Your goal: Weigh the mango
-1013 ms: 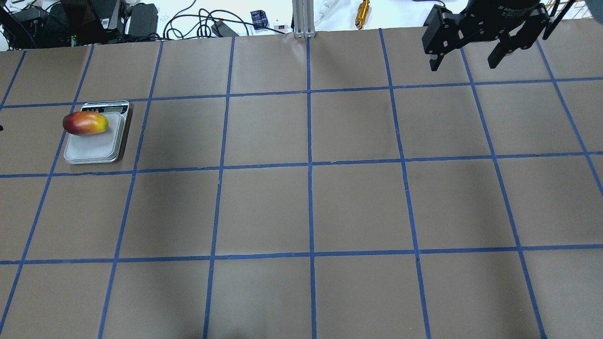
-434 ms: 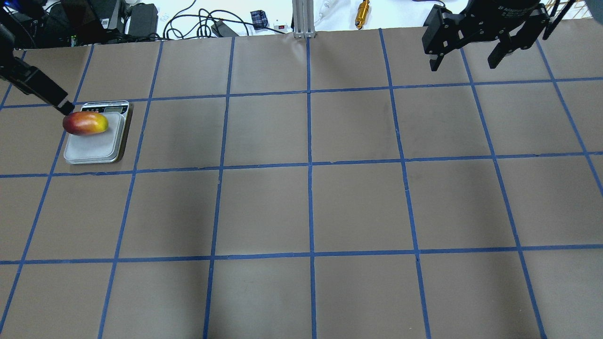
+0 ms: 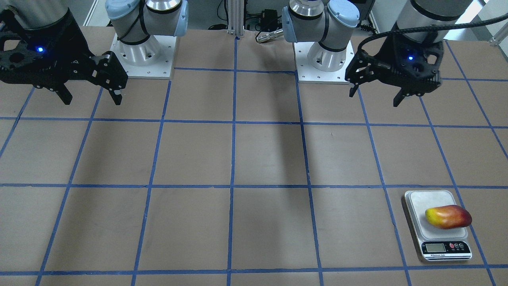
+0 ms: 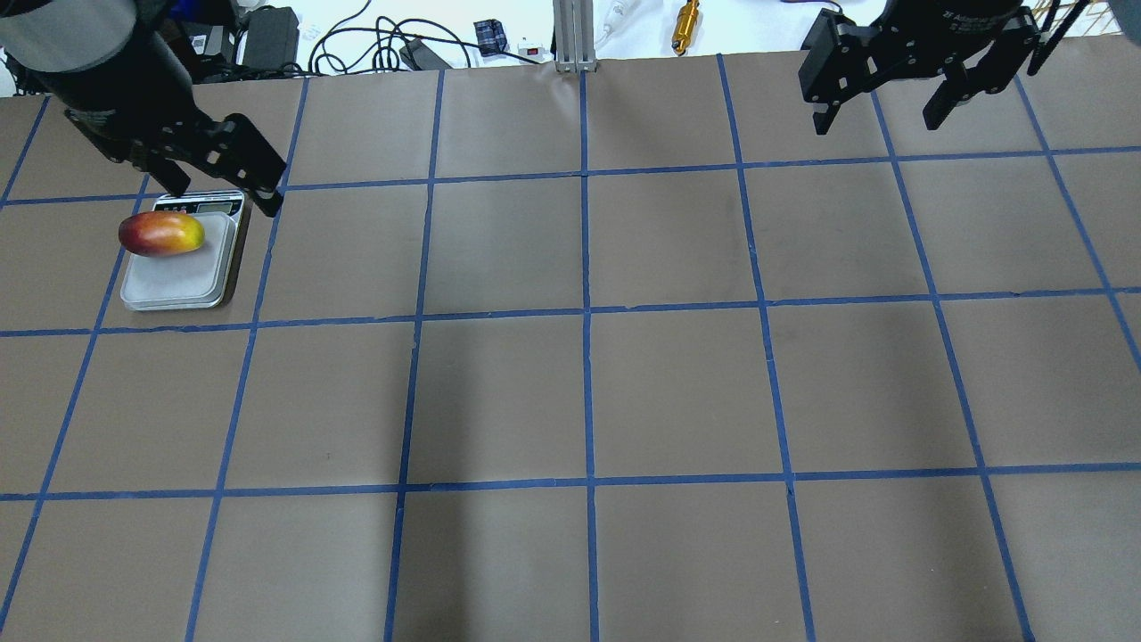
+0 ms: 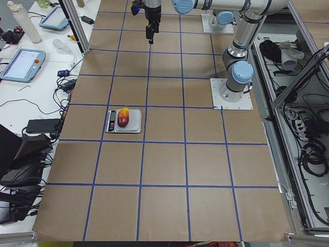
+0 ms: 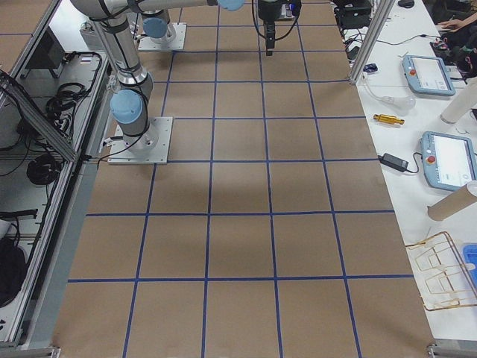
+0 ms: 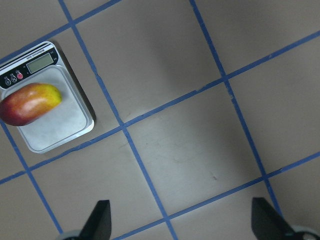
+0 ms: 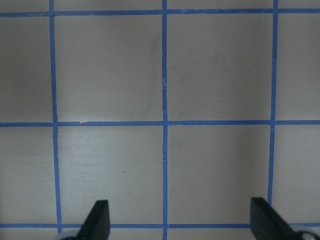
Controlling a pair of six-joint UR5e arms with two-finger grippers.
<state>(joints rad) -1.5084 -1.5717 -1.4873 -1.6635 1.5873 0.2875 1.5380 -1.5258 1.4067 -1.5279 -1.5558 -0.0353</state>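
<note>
The mango (image 4: 161, 234), red at one end and yellow at the other, lies on the grey platform of the small digital scale (image 4: 183, 281) at the table's left. Both also show in the front view, mango (image 3: 448, 217) on scale (image 3: 420, 202), and in the left wrist view, mango (image 7: 30, 102) on scale (image 7: 60, 127). My left gripper (image 4: 223, 196) is open and empty, high above the table, apart from the mango (image 5: 123, 118). It also shows in the front view (image 3: 374, 98). My right gripper (image 4: 876, 122) is open and empty, high over the far right.
Blue tape divides the brown table top into squares. Cables, power bricks and a brass cylinder (image 4: 686, 25) lie beyond the far edge, next to an aluminium post (image 4: 570, 36). The two arm bases (image 3: 323, 59) stand at the robot's side.
My left gripper has come into the overhead view from the left and moved right, high above the table. The mango, the scale and my right gripper have not moved.
</note>
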